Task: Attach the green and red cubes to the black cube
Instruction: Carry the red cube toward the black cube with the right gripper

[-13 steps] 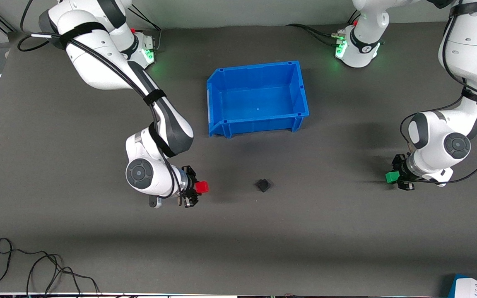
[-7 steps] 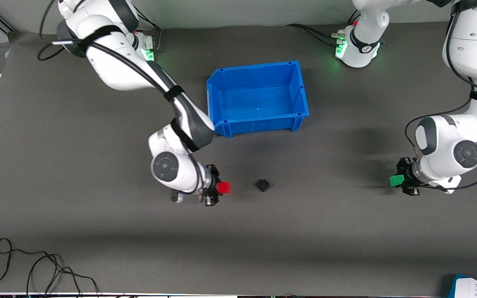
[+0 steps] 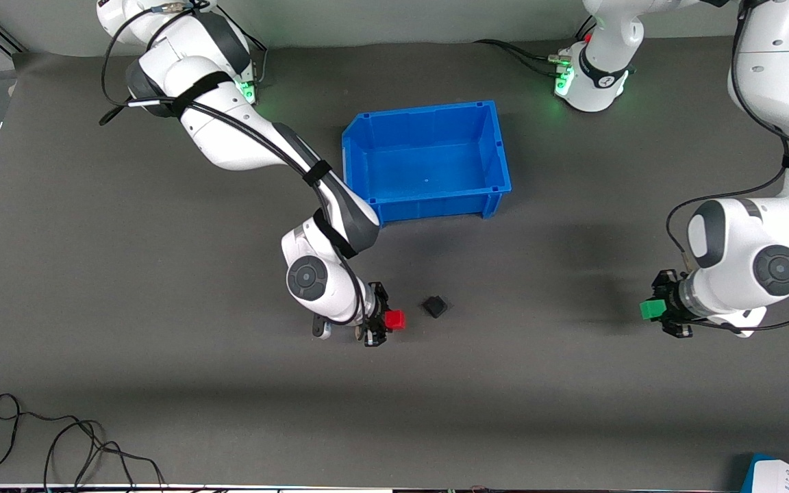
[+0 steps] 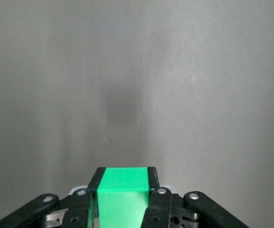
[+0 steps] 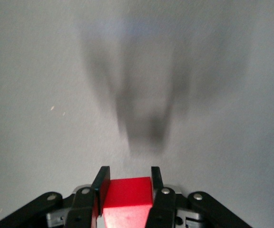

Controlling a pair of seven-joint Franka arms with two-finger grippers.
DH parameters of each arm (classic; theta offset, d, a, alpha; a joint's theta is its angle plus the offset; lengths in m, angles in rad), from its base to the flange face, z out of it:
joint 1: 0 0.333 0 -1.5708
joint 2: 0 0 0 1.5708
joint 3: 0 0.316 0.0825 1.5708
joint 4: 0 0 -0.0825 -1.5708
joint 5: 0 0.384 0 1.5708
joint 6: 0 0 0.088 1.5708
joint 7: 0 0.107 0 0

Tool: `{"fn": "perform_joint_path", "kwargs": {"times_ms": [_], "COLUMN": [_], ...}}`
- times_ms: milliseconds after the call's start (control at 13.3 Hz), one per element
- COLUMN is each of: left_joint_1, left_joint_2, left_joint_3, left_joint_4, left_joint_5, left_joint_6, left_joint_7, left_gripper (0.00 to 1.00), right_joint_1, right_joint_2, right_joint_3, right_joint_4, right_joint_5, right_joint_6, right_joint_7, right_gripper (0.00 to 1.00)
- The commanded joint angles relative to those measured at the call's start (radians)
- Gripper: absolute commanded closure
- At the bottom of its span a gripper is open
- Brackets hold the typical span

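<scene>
right gripper (image 3: 382,322) clamped on red cube (image 3: 394,319), black cube (image 3: 435,306) just ahead | left gripper (image 3: 665,312) gripped green cube (image 3: 652,309), waited well apart | advice: square red face to black, push slowly

The right arm reaches from its base out over the middle of the surface, elbow bent and wrist turned down, so that the right hand (image 3: 386,322) points nearly straight down at the surface; its two fingers (image 5: 100,190) are clamped on the red cube (image 3: 395,320), one on each side. The left arm folds down at its own end of the surface, forearm dropping to a wrist turned down. The left hand (image 3: 661,311) points straight down at the surface, its fingers (image 4: 152,183) closed against two faces of the green cube (image 3: 651,310).
</scene>
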Motion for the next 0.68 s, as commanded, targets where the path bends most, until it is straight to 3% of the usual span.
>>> {"fn": "perform_joint_path", "kwargs": {"times_ms": [0, 150, 376, 602], "left_joint_1": [-0.056, -0.087, -0.125, -0.158], "left_joint_2": [-0.002, 0.000, 0.000, 0.003], "left_joint_3": [0.011, 0.009, 0.009, 0.008], "left_joint_4": [0.023, 0.023, 0.026, 0.026], "left_joint_5": [0.005, 0.002, -0.007, -0.014], "left_joint_6": [-0.026, -0.026, -0.027, -0.026], "left_joint_7": [-0.064, -0.070, -0.107, -0.129], "left_gripper": [1.00, 1.00, 1.00, 1.00], "right_joint_1": [0.042, 0.070, 0.075, 0.075], "right_joint_2": [0.037, 0.048, 0.077, 0.092], "right_joint_3": [-0.006, -0.008, -0.009, -0.009], "right_joint_4": [0.050, 0.056, 0.056, 0.056], "right_joint_5": [0.008, -0.016, -0.131, -0.136], "right_joint_6": [0.022, 0.028, 0.032, 0.096], "right_joint_7": [-0.034, -0.073, -0.152, -0.192], "right_gripper": [0.83, 0.83, 0.83, 0.83]}}
